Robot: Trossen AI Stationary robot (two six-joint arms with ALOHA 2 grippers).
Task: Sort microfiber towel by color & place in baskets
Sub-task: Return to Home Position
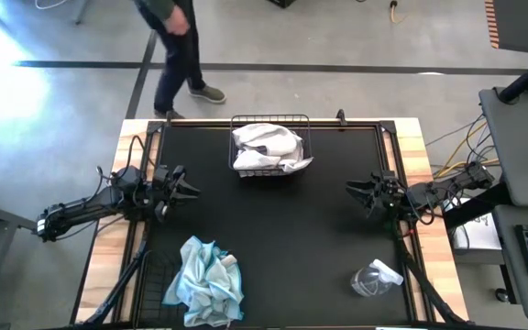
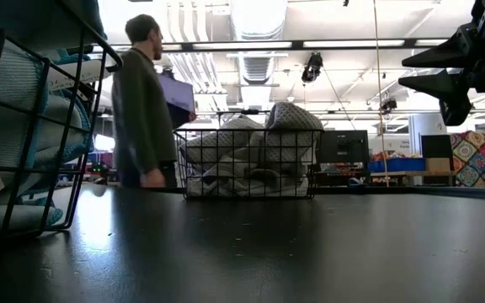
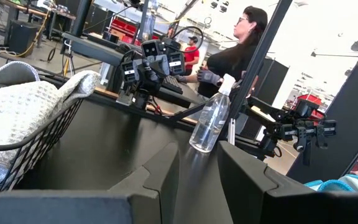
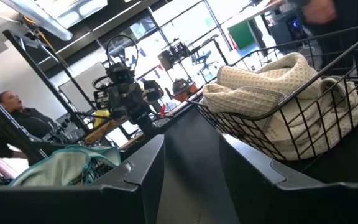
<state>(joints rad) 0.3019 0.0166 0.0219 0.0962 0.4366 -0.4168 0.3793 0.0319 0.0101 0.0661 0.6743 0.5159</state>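
at the side edges of the table [image 1: 415,147] the left pincer [image 1: 183,188] and right pincer [image 1: 356,192] hover open and empty, the white microfiber towels [image 1: 266,147] heaped in the far black wire basket [image 1: 270,118] between them, the light blue towels [image 1: 207,280] in the near basket [image 1: 152,280], nearer the left arm.

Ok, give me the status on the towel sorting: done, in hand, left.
Done: white towels fill the far wire basket, light blue towels the near-left basket. In hand: nothing; the left tool and right tool hang open and empty over the black mat, one at each side. Left: no loose towel shows on it, only a clear spray bottle, so sorting looks finished.
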